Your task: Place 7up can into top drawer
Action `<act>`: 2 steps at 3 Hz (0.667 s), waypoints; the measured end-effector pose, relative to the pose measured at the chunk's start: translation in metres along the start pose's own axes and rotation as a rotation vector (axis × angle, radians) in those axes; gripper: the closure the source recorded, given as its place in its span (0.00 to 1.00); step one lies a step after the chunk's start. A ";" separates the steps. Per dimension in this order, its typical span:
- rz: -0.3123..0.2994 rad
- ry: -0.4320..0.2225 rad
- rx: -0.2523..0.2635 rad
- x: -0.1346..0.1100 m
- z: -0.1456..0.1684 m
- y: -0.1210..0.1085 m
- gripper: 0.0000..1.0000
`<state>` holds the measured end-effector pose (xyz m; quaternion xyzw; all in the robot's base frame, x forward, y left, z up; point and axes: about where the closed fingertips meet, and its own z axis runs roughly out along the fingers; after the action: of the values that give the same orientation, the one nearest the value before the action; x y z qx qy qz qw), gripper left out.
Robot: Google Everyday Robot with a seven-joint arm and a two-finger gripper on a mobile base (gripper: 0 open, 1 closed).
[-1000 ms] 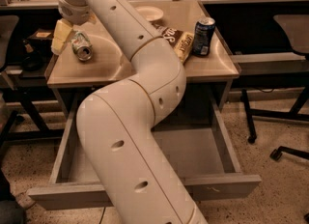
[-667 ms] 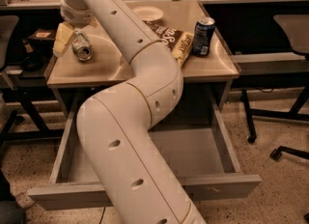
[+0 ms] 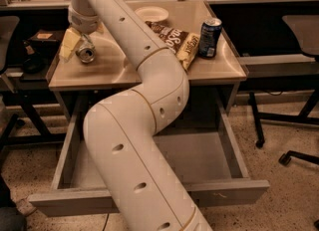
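Note:
The 7up can (image 3: 86, 54) lies tilted at the desk's left side, its silver top and pull tab facing me. My gripper (image 3: 79, 46) hangs at a slant over it from the wrist, with a pale yellow part just left of the can and touching or nearly touching it. The top drawer (image 3: 234, 191) stands pulled open below the desk, its grey bottom bare where visible. My large white arm crosses the drawer's middle and hides part of it and of the desk.
On the desk (image 3: 219, 68) stand a dark blue can (image 3: 210, 37) at the right, brown snack bags (image 3: 180, 42) in the middle and a white bowl (image 3: 152, 13) at the back. An office chair (image 3: 304, 31) stands at the right, another at the far left.
The wrist and gripper have shifted slightly right and lowered around the can. The can stays in about the same place on the desk. The drawer has not moved.

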<state>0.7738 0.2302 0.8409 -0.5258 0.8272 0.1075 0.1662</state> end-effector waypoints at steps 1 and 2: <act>0.000 0.000 0.000 0.000 0.000 0.000 0.19; 0.000 0.000 0.000 0.000 0.000 0.000 0.42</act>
<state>0.7739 0.2302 0.8409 -0.5258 0.8272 0.1076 0.1662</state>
